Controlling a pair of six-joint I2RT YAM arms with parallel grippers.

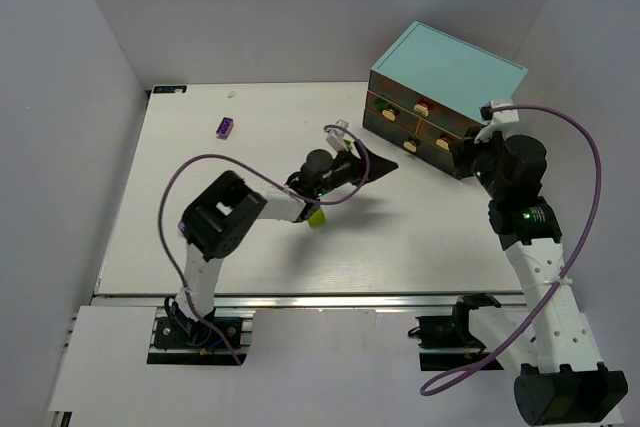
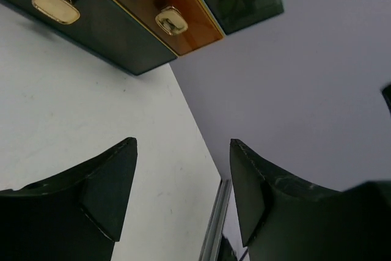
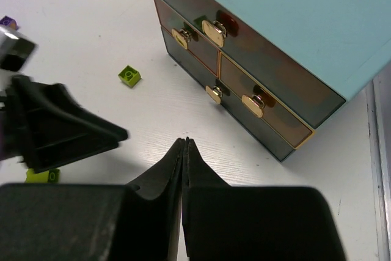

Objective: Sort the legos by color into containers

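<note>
Lime brick [image 3: 129,76] lies on your table [image 3: 91,29], left of the smoky-brown, tan-knobbed drawers [image 3: 287,123].
Left hand [image 2: 183,145] spread and empty; right hand [image 3: 185,142] pressed together.

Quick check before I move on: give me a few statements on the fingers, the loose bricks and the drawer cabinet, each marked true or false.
1. The right gripper has its fingers pressed shut with nothing between them. True.
2. The left gripper is holding a brick. False: its fingers stand apart with nothing between them.
3. A small purple studded plastic brick lies on the white table, well apart from the cabinet. True.
4. The boxy drawer cabinet has a red top. False: its top is light blue.
5. No lime brick is left outside the drawers. False: a lime-yellow studded plastic brick lies on the table in front of the cabinet.
</note>
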